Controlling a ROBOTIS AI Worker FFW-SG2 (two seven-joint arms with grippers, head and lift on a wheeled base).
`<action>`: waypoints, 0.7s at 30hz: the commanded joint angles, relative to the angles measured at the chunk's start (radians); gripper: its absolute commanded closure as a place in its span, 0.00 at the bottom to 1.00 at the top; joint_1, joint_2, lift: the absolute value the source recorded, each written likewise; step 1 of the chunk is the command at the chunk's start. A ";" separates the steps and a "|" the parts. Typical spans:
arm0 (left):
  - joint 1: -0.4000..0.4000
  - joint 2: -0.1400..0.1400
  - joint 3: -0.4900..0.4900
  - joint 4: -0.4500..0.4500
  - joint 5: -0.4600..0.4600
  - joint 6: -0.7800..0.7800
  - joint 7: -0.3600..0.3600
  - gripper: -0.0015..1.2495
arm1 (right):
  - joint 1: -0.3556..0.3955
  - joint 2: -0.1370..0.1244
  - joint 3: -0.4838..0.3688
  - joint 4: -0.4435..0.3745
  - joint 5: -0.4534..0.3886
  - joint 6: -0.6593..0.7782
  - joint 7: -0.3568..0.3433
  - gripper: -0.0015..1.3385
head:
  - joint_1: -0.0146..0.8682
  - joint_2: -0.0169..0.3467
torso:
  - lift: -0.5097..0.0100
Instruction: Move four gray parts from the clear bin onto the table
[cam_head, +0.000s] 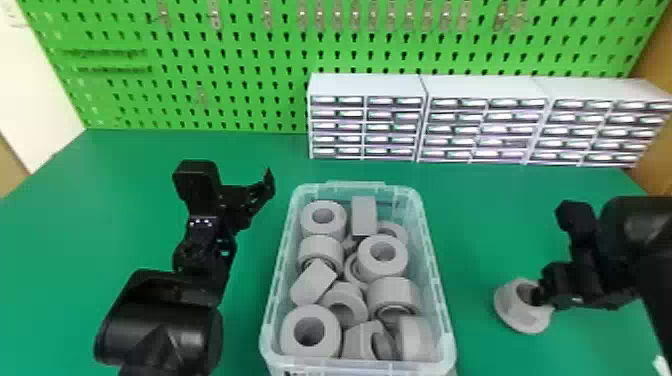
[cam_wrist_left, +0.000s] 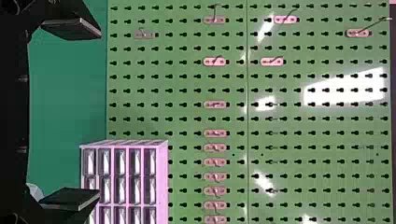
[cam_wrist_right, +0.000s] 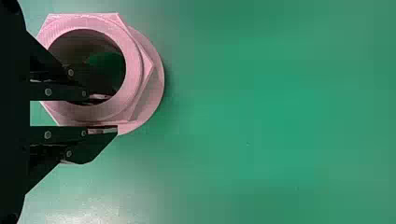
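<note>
Clear bin: set on the green desk (cam_head: 150, 160), near its middle; the clear bin (cam_head: 444, 305) is heaped with gray parts (cam_head: 382, 267), rounded pieces with round holes, some upright, some tipped on their sides.
Flanged hex nut: one gray flanged hex nut (cam_head: 527, 317) is seen out of the bin, to its right and well apart from it, low over or on the desk; which of the two cannot be told.
Right gripper: reached in from the right edge of the head view, the right gripper (cam_head: 539, 296) is placed at the nut; its fingers (cam_wrist_right: 102, 131) are drawn narrow, with the nut's wall held between them, one finger inside the hole and one outside.
Left gripper: the left gripper (cam_head: 234, 181) is held empty over the desk, left of the bin, its fingers spread wide.
Backdrop: three drawer cabinets (cam_head: 367, 85) are lined up at the rear right, before a green pegboard (cam_head: 240, 55).
</note>
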 joint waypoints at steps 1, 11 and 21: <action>0.002 0.000 0.003 0.000 0.000 -0.001 0.000 0.08 | 0.000 0.003 -0.003 0.001 0.000 0.001 0.000 0.72 | 0.80 0.24 | 0.88; 0.002 0.000 0.006 0.000 0.000 -0.004 0.000 0.08 | -0.005 -0.002 0.006 0.000 -0.014 0.001 0.000 0.52 | 0.80 0.24 | 0.88; 0.008 0.000 0.006 0.000 0.000 -0.004 0.000 0.08 | -0.005 -0.002 0.022 -0.019 -0.018 0.001 0.000 0.52 | 0.80 0.24 | 0.88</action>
